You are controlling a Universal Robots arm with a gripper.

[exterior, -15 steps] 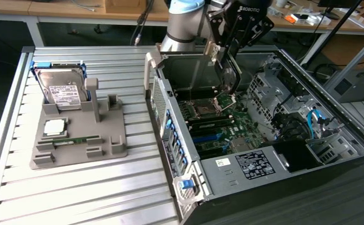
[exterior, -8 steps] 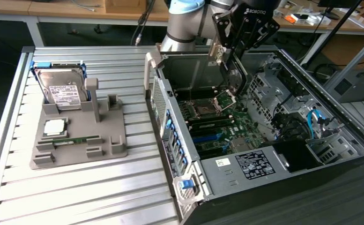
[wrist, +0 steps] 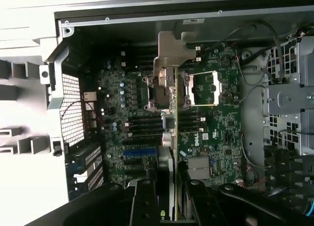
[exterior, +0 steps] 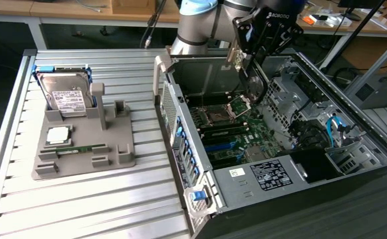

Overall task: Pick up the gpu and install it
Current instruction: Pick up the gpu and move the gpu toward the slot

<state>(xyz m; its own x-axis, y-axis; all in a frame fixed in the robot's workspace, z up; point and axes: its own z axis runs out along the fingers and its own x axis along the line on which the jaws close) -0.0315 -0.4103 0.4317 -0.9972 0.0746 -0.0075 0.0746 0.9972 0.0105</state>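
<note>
Above the motherboard: the gpu [exterior: 252, 82] [wrist: 171, 115] hangs on edge inside the open computer case [exterior: 180, 124], its thin edge facing the wrist view.
Card and claw: the claw [exterior: 248, 57] [wrist: 170, 189] sits over the card's upper edge; the card drops straight down from between the fingers [wrist: 145, 199].
Claw state: pinching the gpu, one finger on each face.
Card's far end: a silver bracket [wrist: 171, 56] lies toward the case's back wall.
Below the card: the motherboard [exterior: 246, 137] [wrist: 225, 130], with the processor socket [exterior: 218, 118] [wrist: 206, 88] just beside the card's line; contact with the board cannot be told.
Outside the case: a grey tray [exterior: 117, 149] on the slatted table [exterior: 80, 204], at the exterior view's left, well apart from the claw.
On the tray: a hard drive [exterior: 67, 94] standing upright, a processor chip [exterior: 58, 134] and a memory stick [exterior: 80, 148].
</note>
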